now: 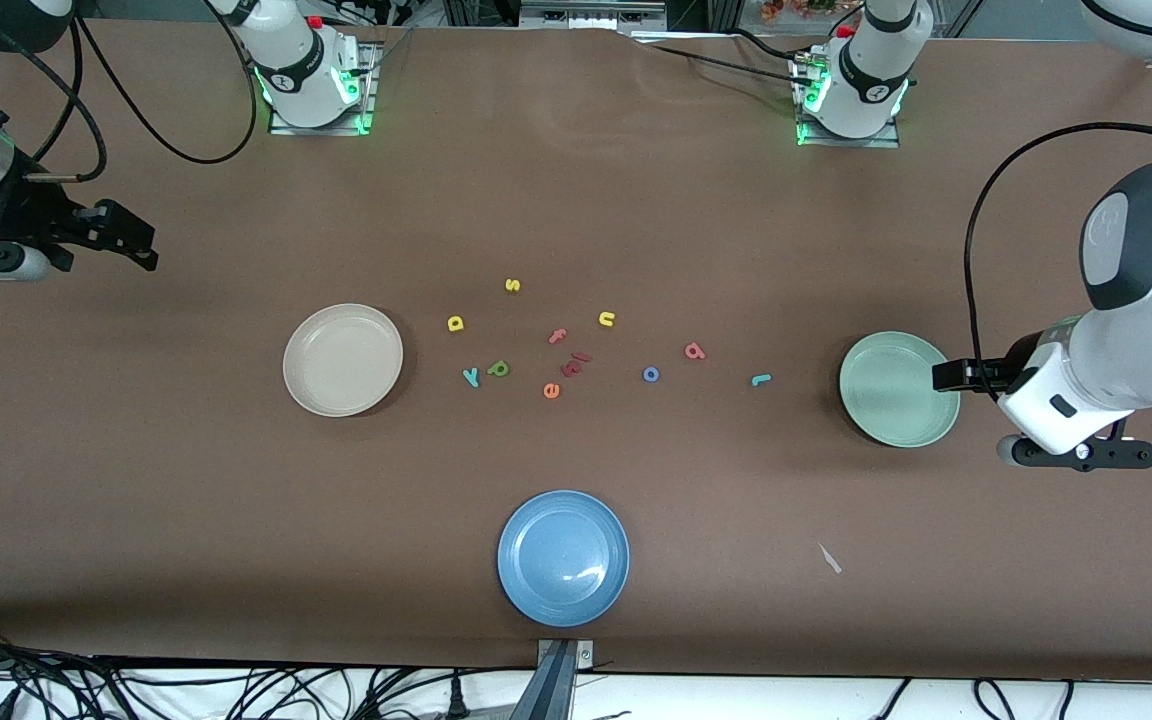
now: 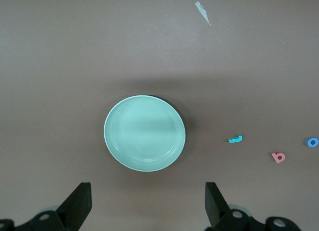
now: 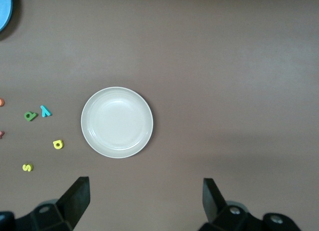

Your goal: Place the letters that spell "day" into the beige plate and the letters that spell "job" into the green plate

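Front view: beige plate (image 1: 342, 360) sits toward the right arm's end of the counter (image 1: 186, 520), green plate (image 1: 898, 389) toward the left arm's end, both with nothing in them. Blue plate (image 1: 563, 557) is at 6 o'clock of the letter scatter, nearest the camera.

Taking the beige plate as clock centre, yellow d (image 1: 455, 323) is at about 2 o'clock, and green a (image 1: 499, 368) and teal y (image 1: 471, 377) are at 3 o'clock, the two just beside each other. From the green plate, teal j (image 1: 760, 379) is at 9 o'clock, with red b (image 1: 695, 351) and blue o (image 1: 651, 374) further out the same way. Between the two groups lie yellow s (image 1: 512, 285), yellow n (image 1: 607, 319), pink f (image 1: 557, 336) and orange e (image 1: 551, 390). All letters are flat on the counter.

Right tool (image 1: 141, 242) hangs over bare counter at the right arm's end, well apart from the letters. Left tool (image 1: 948, 376) is over the 3 o'clock rim of the green plate.

Left wrist view: fingers spread wide, nothing between them. Green plate is centred below, with j, b and o off to one side and a pale paper scrap (image 2: 203, 12) well apart.

Right wrist view: fingers wide, holding nothing. Beige plate is centred below, with y, a, d and s on the counter beside it and the blue plate's edge in a corner.
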{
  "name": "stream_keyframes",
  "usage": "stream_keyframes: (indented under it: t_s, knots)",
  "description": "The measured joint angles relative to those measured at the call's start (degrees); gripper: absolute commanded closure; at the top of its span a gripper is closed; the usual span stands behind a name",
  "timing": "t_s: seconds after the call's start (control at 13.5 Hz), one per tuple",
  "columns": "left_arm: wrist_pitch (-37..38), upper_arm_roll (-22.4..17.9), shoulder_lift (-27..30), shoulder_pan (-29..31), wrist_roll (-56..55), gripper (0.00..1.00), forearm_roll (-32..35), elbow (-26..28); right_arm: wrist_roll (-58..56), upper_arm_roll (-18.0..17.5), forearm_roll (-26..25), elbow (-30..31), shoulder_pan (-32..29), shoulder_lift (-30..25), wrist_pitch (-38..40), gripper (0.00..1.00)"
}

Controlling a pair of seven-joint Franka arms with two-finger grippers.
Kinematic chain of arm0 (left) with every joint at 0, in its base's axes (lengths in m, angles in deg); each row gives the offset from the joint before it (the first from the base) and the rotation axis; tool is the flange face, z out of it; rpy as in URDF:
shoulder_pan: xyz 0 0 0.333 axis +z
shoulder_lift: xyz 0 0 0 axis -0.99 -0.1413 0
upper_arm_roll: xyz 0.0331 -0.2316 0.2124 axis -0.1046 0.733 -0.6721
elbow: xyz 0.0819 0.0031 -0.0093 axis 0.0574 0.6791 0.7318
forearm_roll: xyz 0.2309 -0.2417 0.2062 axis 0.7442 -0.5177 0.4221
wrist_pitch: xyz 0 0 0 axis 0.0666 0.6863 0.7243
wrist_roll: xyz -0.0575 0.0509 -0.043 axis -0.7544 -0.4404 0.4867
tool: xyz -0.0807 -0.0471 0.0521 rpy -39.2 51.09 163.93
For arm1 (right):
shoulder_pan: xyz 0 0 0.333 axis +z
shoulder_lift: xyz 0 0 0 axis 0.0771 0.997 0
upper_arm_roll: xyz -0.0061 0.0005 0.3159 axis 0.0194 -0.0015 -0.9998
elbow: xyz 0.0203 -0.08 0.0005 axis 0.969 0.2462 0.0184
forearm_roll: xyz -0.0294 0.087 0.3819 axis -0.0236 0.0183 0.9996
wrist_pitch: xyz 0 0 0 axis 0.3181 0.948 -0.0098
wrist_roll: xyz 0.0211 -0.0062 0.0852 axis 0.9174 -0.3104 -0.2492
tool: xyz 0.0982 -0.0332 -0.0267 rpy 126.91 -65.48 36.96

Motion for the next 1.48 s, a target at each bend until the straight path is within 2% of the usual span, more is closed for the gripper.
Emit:
stream_keyframes:
  t_s: [0.44,0.67,0.81,1.04,1.18,1.48]
  knots:
    - [0.0,0.0,0.0,-0.1,0.0,0.0,0.0,1.1,2.3,-0.3,0.0,0.3,8.5,6.1,2.9,0.0]
    - [-0.1,0.1,-0.5,-0.9,0.0,0.0,-0.7,3.2,12.2,-0.4,0.0,0.3,14.2,10.8,0.4,0.0]
    - [-0.7,0.1,-2.1,-1.5,0.0,0.0,-4.8,4.7,14.5,-0.5,0.1,0.5,17.7,13.7,-2.3,0.0]
    - [-8.1,0.1,-4.7,-2.2,-0.2,0.0,-7.6,10.3,14.7,-0.7,0.1,4.0,22.8,16.3,-10.9,0.02]
    - [-14.0,0.5,-5.4,-2.5,-1.4,0.0,-7.9,15.7,15.3,-0.8,0.1,7.2,26.4,18.1,-15.7,0.19]
    - [-24.0,1.5,-5.4,-4.1,-2.6,0.01,-7.9,24.8,15.4,-1.1,0.1,9.9,28.0,22.9,-22.5,0.19]
